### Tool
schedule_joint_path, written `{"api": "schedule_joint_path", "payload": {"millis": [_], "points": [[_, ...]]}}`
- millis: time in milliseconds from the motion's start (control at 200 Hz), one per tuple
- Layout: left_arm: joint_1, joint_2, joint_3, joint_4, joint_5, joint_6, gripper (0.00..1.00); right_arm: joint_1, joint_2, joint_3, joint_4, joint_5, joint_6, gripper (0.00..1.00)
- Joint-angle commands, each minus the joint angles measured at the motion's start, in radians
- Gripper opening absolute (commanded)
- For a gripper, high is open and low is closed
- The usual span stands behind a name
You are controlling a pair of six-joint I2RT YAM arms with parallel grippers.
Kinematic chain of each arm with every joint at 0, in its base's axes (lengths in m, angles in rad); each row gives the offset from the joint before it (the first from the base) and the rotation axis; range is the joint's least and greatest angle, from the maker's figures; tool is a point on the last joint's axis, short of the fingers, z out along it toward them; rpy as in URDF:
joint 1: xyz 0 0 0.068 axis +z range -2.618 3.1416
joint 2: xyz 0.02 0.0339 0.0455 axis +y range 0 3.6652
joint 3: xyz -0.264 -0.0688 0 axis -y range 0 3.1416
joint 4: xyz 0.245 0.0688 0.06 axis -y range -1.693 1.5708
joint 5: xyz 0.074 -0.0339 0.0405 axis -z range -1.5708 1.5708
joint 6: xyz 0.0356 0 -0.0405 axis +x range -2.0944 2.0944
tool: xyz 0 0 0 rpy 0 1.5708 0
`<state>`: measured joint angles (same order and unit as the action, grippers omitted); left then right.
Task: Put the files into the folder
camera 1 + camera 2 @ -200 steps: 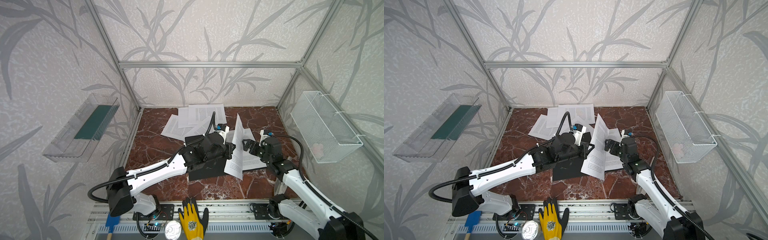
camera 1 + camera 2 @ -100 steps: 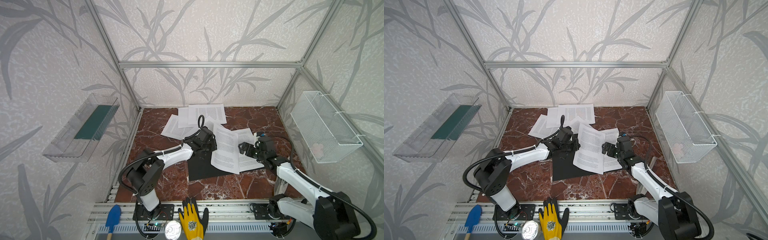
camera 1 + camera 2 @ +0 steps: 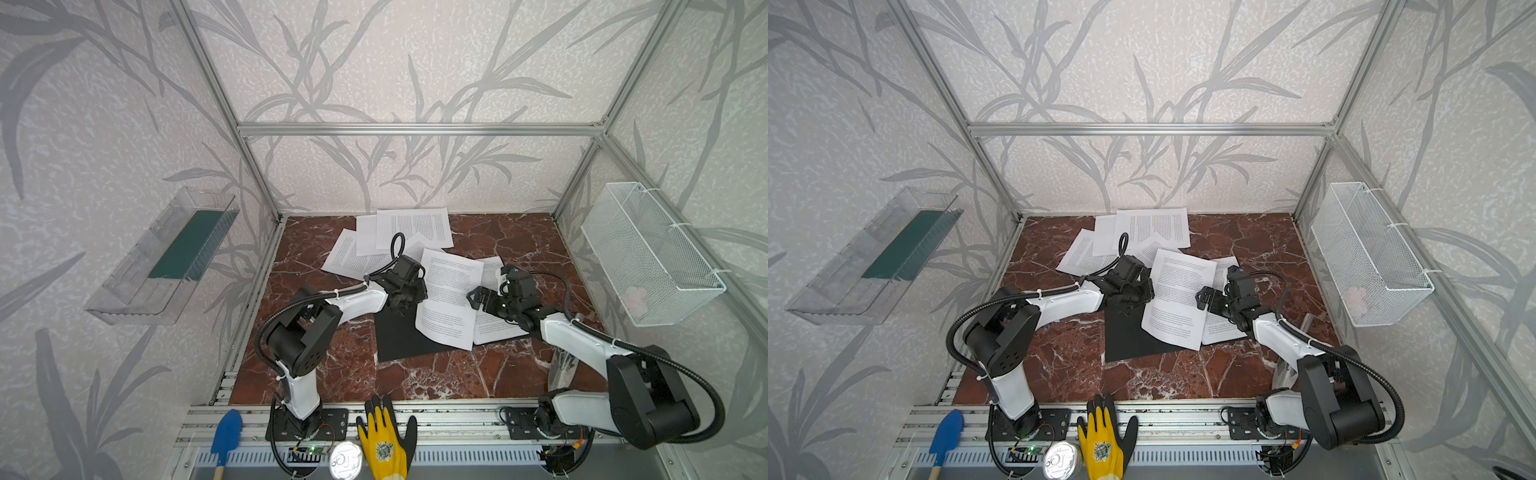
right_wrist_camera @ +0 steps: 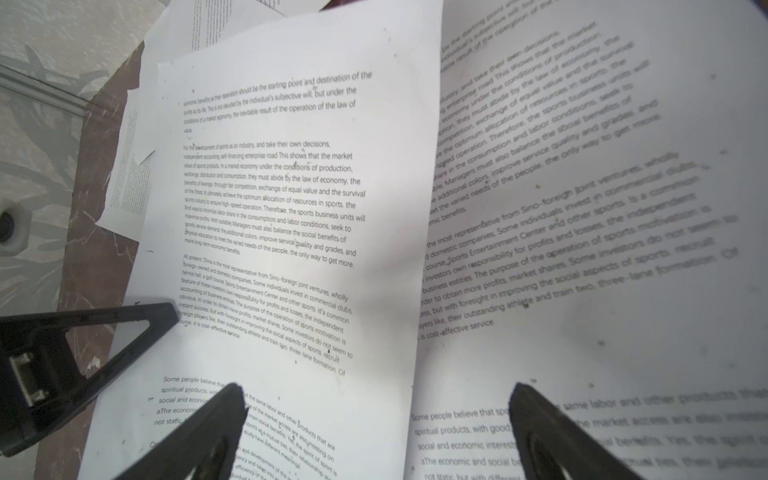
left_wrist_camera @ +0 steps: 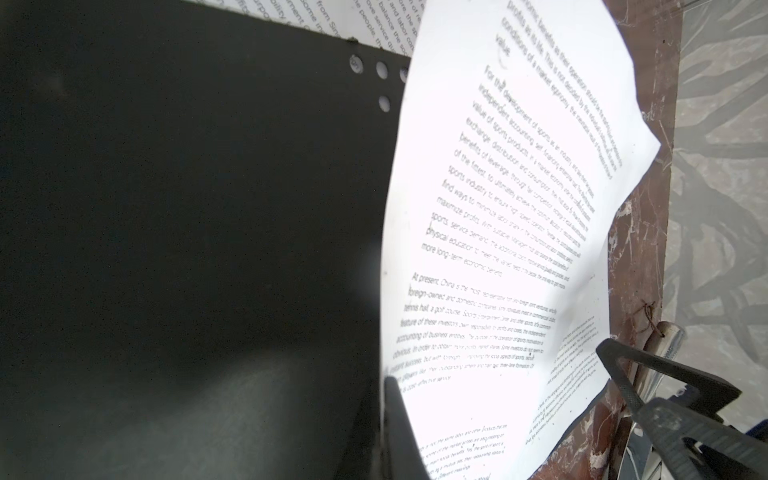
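One of the files (image 3: 449, 299) half covers the black folder (image 3: 399, 340) mid-desk (image 3: 415, 382), left hand (image 3: 409, 297) closed at the sheet's left edge, right hand (image 3: 478, 297) wide open above that sheet, loose sheets (image 3: 411, 230) strewn behind.

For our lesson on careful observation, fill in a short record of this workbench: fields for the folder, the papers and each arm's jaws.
folder: black folder, flat on the marble tabletop
nearest papers: two printed sheets, overlapping, the upper one partly over the folder
other papers: loose pile at the back of the tabletop
left jaws: shut, pinching the upper sheet's left edge, above the folder
right jaws: open, above the two printed sheets, holding nothing
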<state>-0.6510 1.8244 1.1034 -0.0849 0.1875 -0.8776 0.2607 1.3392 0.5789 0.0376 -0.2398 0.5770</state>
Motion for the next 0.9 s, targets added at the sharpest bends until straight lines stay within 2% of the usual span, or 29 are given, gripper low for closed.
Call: {"api": "schedule_joint_path", "payload": {"millis": [0,330,500,685,895], "points": [[0.011,0.026,0.013,-0.022,0.003,-0.013,0.00,0.000,0.036,0.033,0.040,-0.045,0.011,0.99],[0.030,0.061,0.022,-0.037,0.002,-0.017,0.00,0.000,0.053,0.023,0.072,-0.053,0.018,1.00],[0.035,0.076,0.023,-0.030,0.012,-0.018,0.00,0.000,0.107,0.023,0.142,-0.139,0.031,1.00],[0.040,0.087,0.022,-0.015,0.028,-0.023,0.00,-0.001,0.193,0.037,0.206,-0.227,0.053,0.89],[0.040,0.090,0.021,-0.006,0.036,-0.019,0.00,0.000,0.166,0.027,0.237,-0.262,0.051,0.74]]}}
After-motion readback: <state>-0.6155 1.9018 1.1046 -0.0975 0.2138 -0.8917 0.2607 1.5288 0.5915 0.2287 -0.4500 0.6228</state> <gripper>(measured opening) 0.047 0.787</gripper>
